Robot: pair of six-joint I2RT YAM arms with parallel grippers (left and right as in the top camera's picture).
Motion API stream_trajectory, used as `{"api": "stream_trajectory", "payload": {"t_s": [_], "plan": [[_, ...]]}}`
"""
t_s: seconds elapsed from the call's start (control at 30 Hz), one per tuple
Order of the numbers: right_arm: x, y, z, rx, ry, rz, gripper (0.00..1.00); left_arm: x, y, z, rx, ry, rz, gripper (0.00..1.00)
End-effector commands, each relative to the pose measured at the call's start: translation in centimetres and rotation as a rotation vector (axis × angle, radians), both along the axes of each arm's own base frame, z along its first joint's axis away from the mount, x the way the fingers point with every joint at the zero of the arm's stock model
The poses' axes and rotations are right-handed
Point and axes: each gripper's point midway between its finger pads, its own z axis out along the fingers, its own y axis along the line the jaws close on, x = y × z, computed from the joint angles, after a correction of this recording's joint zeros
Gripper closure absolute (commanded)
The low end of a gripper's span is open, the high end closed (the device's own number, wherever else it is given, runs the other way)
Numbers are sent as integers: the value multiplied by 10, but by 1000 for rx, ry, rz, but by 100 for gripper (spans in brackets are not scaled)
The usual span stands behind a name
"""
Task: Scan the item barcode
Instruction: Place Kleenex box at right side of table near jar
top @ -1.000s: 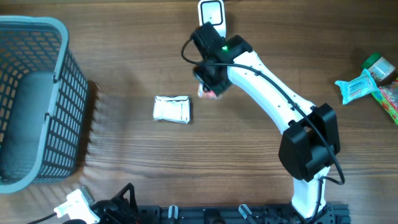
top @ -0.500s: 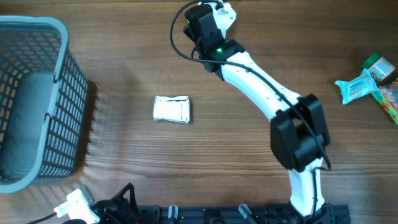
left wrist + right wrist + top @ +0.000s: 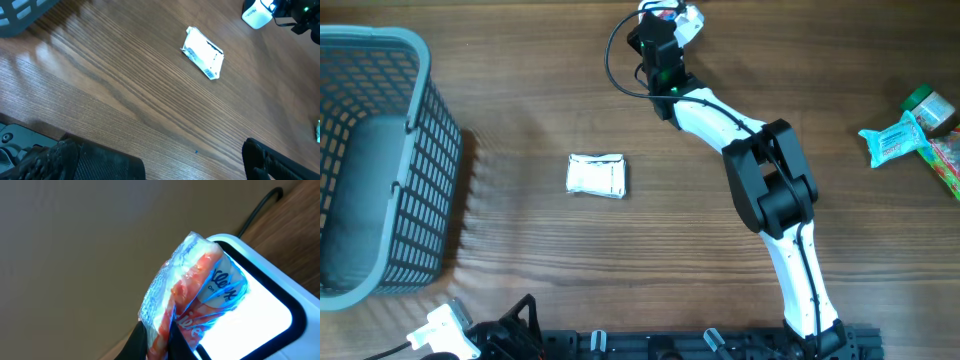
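My right gripper [image 3: 161, 339] is shut on a clear-wrapped tissue pack [image 3: 196, 292] printed in red and blue. It holds the pack upright, right in front of the lit white face of the black-rimmed scanner [image 3: 260, 307]. From overhead the right gripper [image 3: 670, 24] reaches to the table's far edge, the pack [image 3: 688, 20] poking out beside it, and the scanner is mostly hidden beneath. My left gripper [image 3: 185, 167] hovers high at the near edge, open and holding nothing.
A white packet [image 3: 596, 176] with a barcode strip lies flat mid-table, also visible in the left wrist view [image 3: 202, 52]. A grey mesh basket [image 3: 415, 150] stands at the left. A teal packet [image 3: 898, 136] and a green item [image 3: 928, 104] lie at the far right.
The right arm has stretched toward the far edge, carrying the tissue pack up to the scanner, and now covers it. The left arm and the white packet have stayed still.
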Motion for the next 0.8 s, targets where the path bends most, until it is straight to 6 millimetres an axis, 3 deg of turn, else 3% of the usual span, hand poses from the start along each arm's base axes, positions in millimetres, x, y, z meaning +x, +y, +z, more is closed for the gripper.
{"api": "stream_trajectory", "payload": {"t_s": [0.0, 0.07, 0.1, 0.13, 0.17, 0.23, 0.3, 0.33, 0.47, 0.57, 0.7, 0.73, 0.77], "plan": [[1, 10, 45, -33, -57, 59, 95, -2, -2, -3, -11, 11, -7, 0], [-11, -9, 89, -52, -33, 24, 95, -2, -2, -3, -11, 11, -7, 0], [-20, -30, 105, -84, 10, -27, 95, -2, -2, -3, -11, 11, -7, 0], [-30, -57, 115, -133, 55, -109, 95, -2, -2, -3, -11, 11, -7, 0], [-45, -103, 130, -208, 107, -246, 95, -2, -2, -3, -11, 11, -7, 0], [-63, -162, 135, -298, 198, -383, 95, -2, -2, -3, -11, 11, -7, 0], [-73, -218, 117, -339, 321, -460, 96, -2, -2, -3, -11, 11, -7, 0], [-81, -255, 101, -320, 394, -537, 95, -2, -2, -3, -11, 11, -7, 0], [-96, -349, 55, -223, 548, -640, 96, -2, -2, -3, -11, 11, -7, 0], [-96, -395, 15, -156, 636, -621, 95, -2, -2, -3, -11, 11, -7, 0], [-116, -459, -27, -137, 734, -722, 95, -2, -2, -3, -11, 11, -7, 0], [-125, -478, -36, -129, 758, -753, 88, -2, -2, -3, -11, 11, -7, 0], [-130, -493, -42, -153, 779, -751, 70, -2, -2, -3, -11, 11, -7, 0]]}}
